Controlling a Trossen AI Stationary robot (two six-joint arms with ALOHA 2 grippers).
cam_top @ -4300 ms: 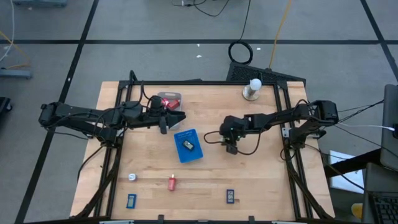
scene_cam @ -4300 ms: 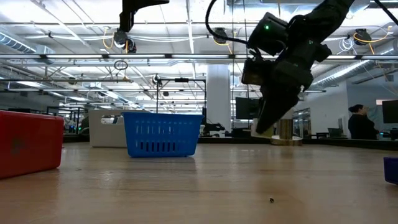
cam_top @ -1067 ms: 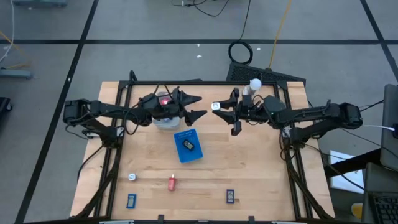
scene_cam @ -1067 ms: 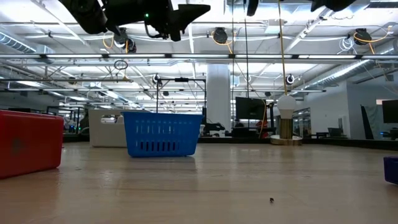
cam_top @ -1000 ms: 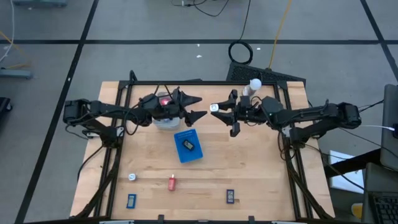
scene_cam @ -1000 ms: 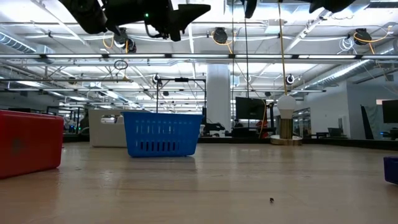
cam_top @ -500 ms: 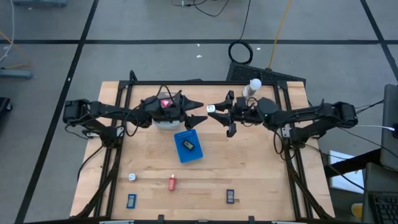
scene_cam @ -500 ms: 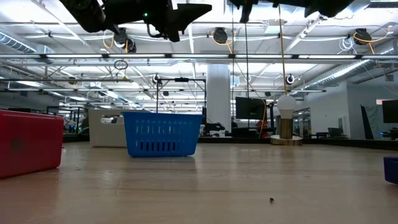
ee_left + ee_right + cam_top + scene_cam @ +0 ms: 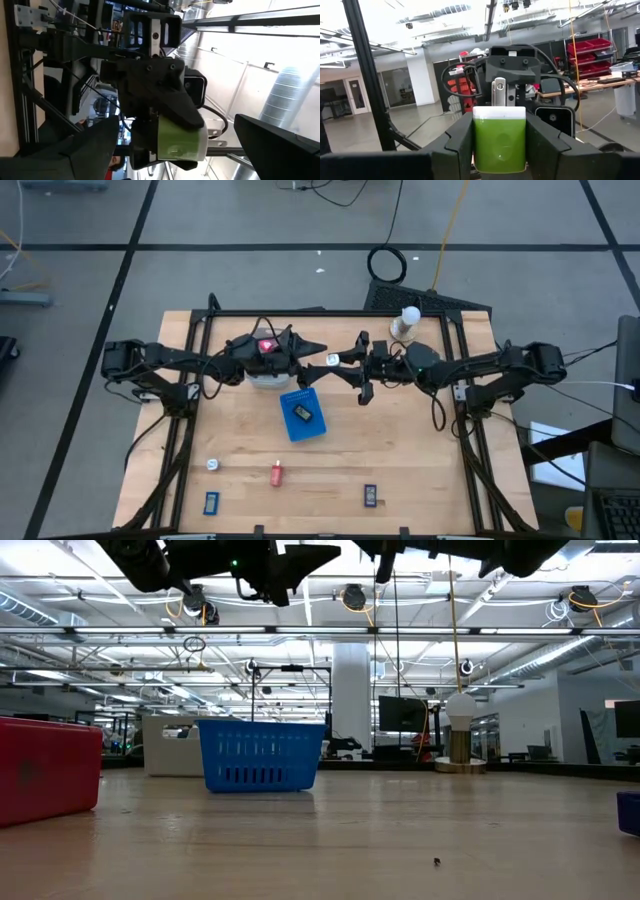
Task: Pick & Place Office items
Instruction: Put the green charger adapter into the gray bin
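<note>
Four small office items lie along the near edge of the wooden table (image 9: 400, 470) in the high view: a dark blue piece (image 9: 211, 502) at the near left corner, a white piece (image 9: 212, 465) just beyond it, a red piece (image 9: 276, 474) toward the middle, and another dark blue piece (image 9: 370, 496) to the right. Farther in, at the table's centre, sits a blue basket (image 9: 303, 415) with a dark item (image 9: 303, 413) inside it; the low view shows the same basket (image 9: 260, 755) from the side, with a red box (image 9: 48, 768) at the left edge.

Above the far half of the table both arms are raised and face each other, tip to tip. The right gripper (image 9: 333, 362) is clamped on a green block (image 9: 499, 138), its fingers (image 9: 544, 141) pressed against both sides of it in the right wrist view. The left gripper (image 9: 315, 362) has its fingers (image 9: 272, 137) spread wide, and the green block (image 9: 181, 141) sits in the gap between them in the left wrist view, not touched by them as far as can be seen. Under the left arm is a grey tray (image 9: 262, 378) with something red (image 9: 267, 346) showing at it. A white knob on a round base (image 9: 406, 323) stands at the far right of the table.
</note>
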